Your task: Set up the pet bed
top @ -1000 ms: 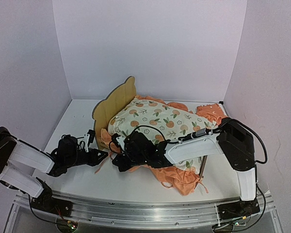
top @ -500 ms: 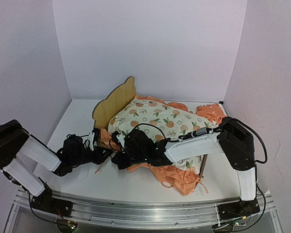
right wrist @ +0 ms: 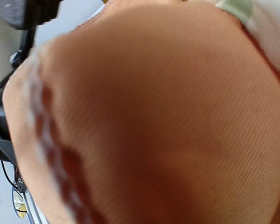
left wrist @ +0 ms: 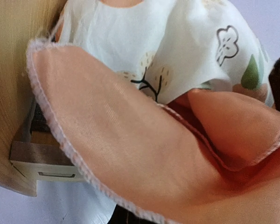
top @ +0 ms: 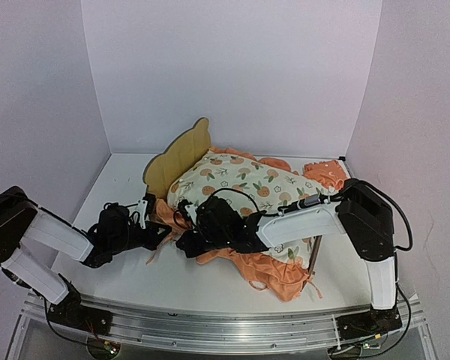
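The pet bed (top: 181, 154) stands at an angle mid-table, its plywood headboard (left wrist: 9, 93) upright. An orange-print mattress pad (top: 247, 187) lies bunched over it, its orange ruffle (top: 266, 270) spilling off the near side. My left gripper (top: 163, 231) is at the ruffle's left edge, below the headboard, shut on the ruffle (left wrist: 130, 140). The cloth hides the fingers in the left wrist view. My right gripper (top: 189, 244) is just to its right, shut on the ruffle (right wrist: 168, 116), which fills the right wrist view.
White walls close in the table on three sides. A thin dark post (top: 313, 259) stands by the pad's right end. More orange cloth (top: 326, 172) lies at the back right. The arm rail (top: 210, 326) runs along the near edge.
My left gripper has moved right to the ruffle's edge and shut there. The right gripper has shifted slightly right and up, still shut in the ruffle.
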